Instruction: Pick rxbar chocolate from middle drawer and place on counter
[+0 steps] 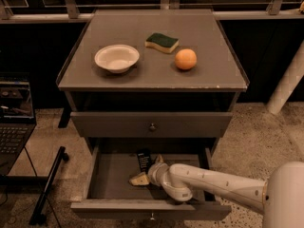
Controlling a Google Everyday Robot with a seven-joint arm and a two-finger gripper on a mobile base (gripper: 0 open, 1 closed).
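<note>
Hand [149, 170] on the white arm sits low inside the wide, shallow grey middle drawer [109, 177], which stands open. Small black wrapped rxbar chocolate [144, 158] stands tilted close against it; the hand is open, not clamped on the bar. Matte grey desk [213, 75] above carries a white bowl [117, 57], a green sponge [162, 42] and an orange [185, 59].

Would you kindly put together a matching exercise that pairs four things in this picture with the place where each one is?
Things:
1. bowl
2. orange
3. chocolate bar
4. gripper

Places:
A. in the open drawer, black wrapper
B. left side of the counter
C. at the end of the arm, down in the open drawer beside the bar
D. on the counter, right of the sponge

Pairs: 1-B, 2-D, 3-A, 4-C
</note>
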